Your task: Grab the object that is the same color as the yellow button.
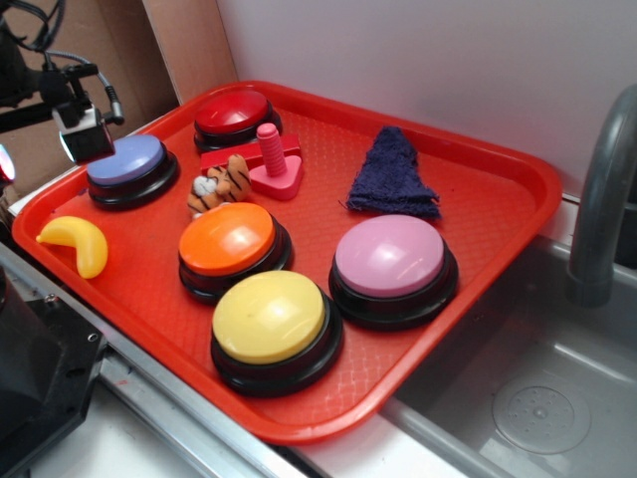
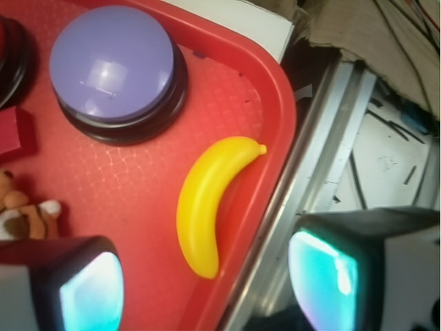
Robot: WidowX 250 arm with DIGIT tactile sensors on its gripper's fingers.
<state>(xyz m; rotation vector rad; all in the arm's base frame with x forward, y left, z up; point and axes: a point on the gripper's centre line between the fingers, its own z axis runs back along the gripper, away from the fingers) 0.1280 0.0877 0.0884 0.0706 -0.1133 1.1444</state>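
The object, a small glossy yellow banana (image 1: 80, 242), lies near the left corner of the red tray (image 1: 488, 209). The yellow button (image 1: 271, 317), a large dome on a black base, sits at the tray's front edge. My gripper (image 1: 45, 154) hovers above the tray's left corner, above the banana and not touching it. In the wrist view the banana (image 2: 207, 207) lies beside the tray (image 2: 138, 186) rim, its lower end pointing into the gap of my gripper (image 2: 210, 286). The fingers stand wide apart with nothing held.
On the tray also sit a purple button (image 1: 127, 164), red button (image 1: 234, 113), orange button (image 1: 229, 239), pink button (image 1: 390, 256), toy tiger (image 1: 219, 186), red block with pink bolt (image 1: 274, 164) and blue cloth (image 1: 393, 174). A sink (image 1: 537, 398) and faucet (image 1: 602, 199) are right.
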